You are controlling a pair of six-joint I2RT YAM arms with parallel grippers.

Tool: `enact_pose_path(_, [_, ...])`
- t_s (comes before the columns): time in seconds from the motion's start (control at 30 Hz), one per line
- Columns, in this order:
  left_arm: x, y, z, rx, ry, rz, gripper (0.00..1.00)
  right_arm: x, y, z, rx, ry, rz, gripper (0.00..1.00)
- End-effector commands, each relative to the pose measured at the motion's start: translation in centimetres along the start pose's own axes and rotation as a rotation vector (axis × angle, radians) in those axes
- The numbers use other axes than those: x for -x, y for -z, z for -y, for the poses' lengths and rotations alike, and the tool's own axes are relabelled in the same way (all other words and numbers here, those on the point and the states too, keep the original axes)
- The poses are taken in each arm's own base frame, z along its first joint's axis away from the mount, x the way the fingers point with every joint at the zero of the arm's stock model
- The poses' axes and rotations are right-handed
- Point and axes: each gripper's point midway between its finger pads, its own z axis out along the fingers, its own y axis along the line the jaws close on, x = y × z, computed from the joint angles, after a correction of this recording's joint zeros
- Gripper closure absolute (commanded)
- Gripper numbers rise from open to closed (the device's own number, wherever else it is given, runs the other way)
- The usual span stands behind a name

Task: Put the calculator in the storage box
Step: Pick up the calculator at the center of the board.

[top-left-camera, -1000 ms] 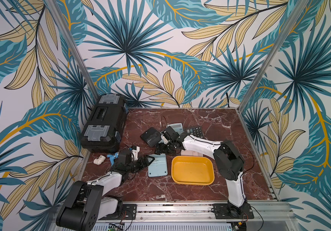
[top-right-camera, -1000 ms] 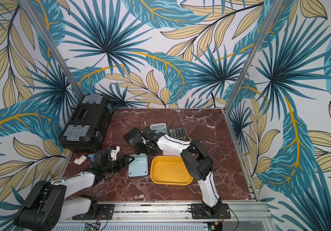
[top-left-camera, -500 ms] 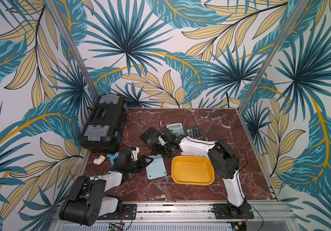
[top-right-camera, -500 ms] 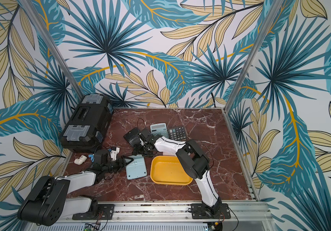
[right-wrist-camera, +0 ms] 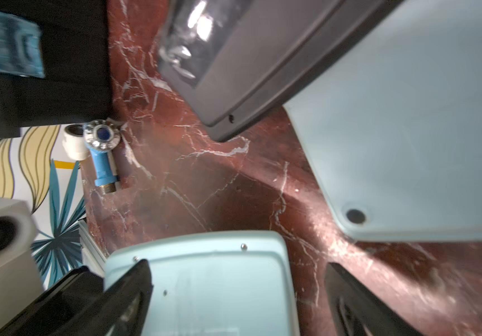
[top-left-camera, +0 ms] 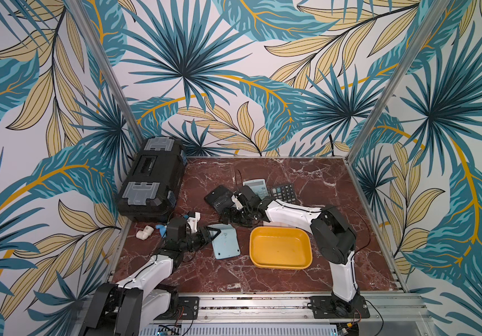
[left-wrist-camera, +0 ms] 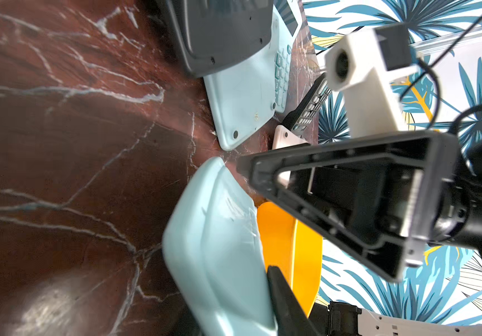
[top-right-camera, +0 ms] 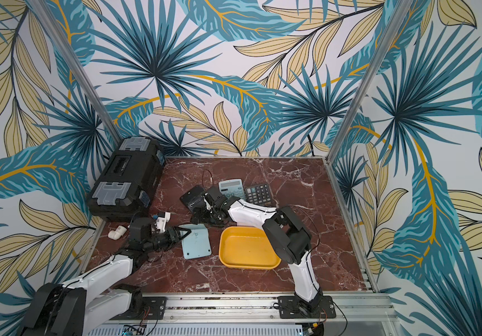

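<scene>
Shows dark grey calculator (top-left-camera: 218,197) and right gripper (top-left-camera: 229,217), jaws apart, crowding twelve o'clock of face-down pale blue calculator (top-left-camera: 226,243), at nine o'clock beside yellow storage box (top-left-camera: 280,247), corner apparently clamped by left gripper (top-left-camera: 212,234).

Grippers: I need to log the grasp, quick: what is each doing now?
Left gripper: shut on the light blue calculator.
Right gripper: open, holding nothing.

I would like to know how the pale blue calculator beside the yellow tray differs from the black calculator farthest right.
The pale blue calculator lies back up, keys hidden; the black calculator lies keys up. The pale blue one sits beside the yellow tray, the black one farther back. The left gripper is at the pale blue one's corner; no gripper is at the black one. Both are outside the tray.
</scene>
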Motion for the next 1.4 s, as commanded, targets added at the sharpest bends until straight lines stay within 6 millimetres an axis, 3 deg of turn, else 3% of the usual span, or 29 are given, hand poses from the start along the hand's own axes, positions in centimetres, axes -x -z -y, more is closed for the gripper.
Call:
enact_pose_path(0.0, [1.3, 1.0, 2.1, -0.012, -0.01, 0.031, 0.71, 0.9, 3.1, -1.6, 0.031, 0.093, 0.09, 0.0])
enact_pose_path(0.2, [2.3, 2.4, 4.4, -0.014, 0.004, 0.058, 0.71, 0.8, 6.8, -2.4, 0.07, 0.233, 0.193, 0.01])
enact_pose_path(0.4, [3.9, 3.8, 7.5, 0.003, 0.072, 0.083, 0.7, 0.5, 10.9, -1.3, 0.002, 0.401, 0.328, 0.0])
enact_pose_path(0.47, [4.4, 4.1, 8.3, 0.017, 0.087, 0.077, 0.7, -0.6, 12.0, -1.9, -0.004, 0.489, 0.372, 0.01])
enact_pose_path(0.7, [4.8, 4.6, 7.6, 0.175, 0.324, 0.052, 0.74, -1.7, 15.4, -2.4, -0.099, 0.748, 0.544, 0.0])
enact_pose_path(0.9, [5.3, 4.9, 7.8, 0.212, 0.452, 0.072, 0.73, -4.4, 15.6, -4.4, -0.141, 1.022, 0.623, 0.01])
enact_pose_path(1.0, [5.3, 4.9, 7.7, 0.227, 0.498, 0.071, 0.74, -6.0, 14.8, -5.5, -0.174, 1.172, 0.638, 0.0])
enact_pose_path(1.17, [5.2, 5.1, 7.8, 0.23, 0.538, 0.072, 0.74, -7.1, 13.1, -6.9, -0.26, 1.322, 0.643, 0.01])
enact_pose_path(1.37, [4.7, 5.3, 7.4, 0.249, 0.556, 0.067, 0.75, -7.4, 10.6, -8.2, -0.331, 1.428, 0.62, 0.15])
